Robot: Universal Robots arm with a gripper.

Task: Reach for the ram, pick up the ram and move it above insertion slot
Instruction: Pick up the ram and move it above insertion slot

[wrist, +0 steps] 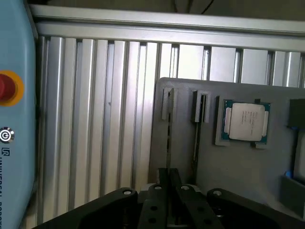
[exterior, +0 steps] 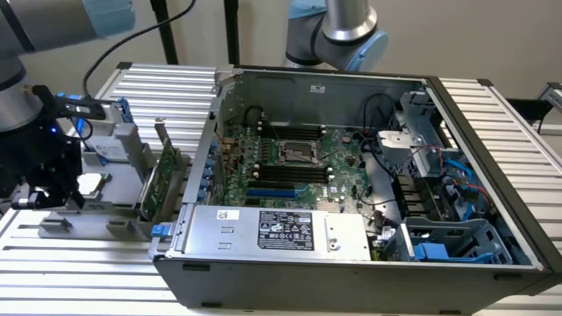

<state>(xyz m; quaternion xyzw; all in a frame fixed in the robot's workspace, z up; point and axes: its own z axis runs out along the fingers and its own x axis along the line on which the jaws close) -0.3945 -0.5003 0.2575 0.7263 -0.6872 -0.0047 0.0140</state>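
the tool [exterior: 37, 196] hangs low over the grey holder [exterior: 88, 217] on the slatted table [exterior: 79, 270], at the exterior view's left, well apart from the open computer case [exterior: 351, 276]. in the wrist view the tool [wrist: 168, 171] sits in line with the ram [wrist: 167, 138], a thin strip on edge in a holder [wrist: 248, 181] slot, near a processor chip [wrist: 245, 121]. the tool is closed
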